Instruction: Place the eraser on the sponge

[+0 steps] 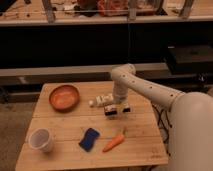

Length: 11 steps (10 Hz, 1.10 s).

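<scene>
The eraser (102, 100), a small white oblong block, lies on the wooden table (65, 125) near its middle. Just in front of it and slightly right hangs my gripper (118, 109), pointing down, its black-and-white fingertips (110, 111) spread apart with nothing visible between them. The sponge (90, 139), a flat dark blue pad, rests on the table nearer the front edge, below and left of the gripper and well apart from the eraser.
An orange carrot (114, 142) lies right of the sponge. An orange bowl (64, 97) sits at the back left and a white cup (41, 140) at the front left. A dark shelf unit stands behind the table.
</scene>
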{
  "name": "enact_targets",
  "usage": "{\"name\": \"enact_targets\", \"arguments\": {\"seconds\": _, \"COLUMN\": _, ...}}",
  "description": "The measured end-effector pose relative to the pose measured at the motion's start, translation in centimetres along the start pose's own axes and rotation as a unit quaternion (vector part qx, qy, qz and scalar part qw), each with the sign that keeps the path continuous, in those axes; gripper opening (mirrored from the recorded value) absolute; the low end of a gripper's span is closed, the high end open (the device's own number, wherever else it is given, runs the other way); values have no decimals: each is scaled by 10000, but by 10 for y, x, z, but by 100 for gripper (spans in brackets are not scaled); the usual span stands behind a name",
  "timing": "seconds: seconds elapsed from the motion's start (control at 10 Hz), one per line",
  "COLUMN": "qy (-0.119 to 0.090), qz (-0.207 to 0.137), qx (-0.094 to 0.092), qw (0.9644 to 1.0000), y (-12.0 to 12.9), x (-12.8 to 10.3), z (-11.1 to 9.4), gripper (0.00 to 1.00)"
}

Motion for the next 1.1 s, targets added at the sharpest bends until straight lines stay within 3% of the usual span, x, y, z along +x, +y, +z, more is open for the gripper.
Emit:
{"name": "enact_targets", "arguments": {"seconds": 0.2, "qy": 26, "qz": -56, "qx": -4, "qw": 10000, "y": 1, "x": -2, "z": 1, "gripper": 31}}
{"name": "enact_targets", "arguments": {"seconds": 0.5, "qy": 95, "qz": -267, "qx": -8, "qw": 9996, "y": 3, "x": -16, "z": 2, "gripper": 11}}
{"name": "enact_targets", "arguments": {"seconds": 1.1, "qy": 244, "qz": -641, "qx": -4, "qw": 9976, "y": 9, "x": -41, "z": 2, "gripper": 10}}
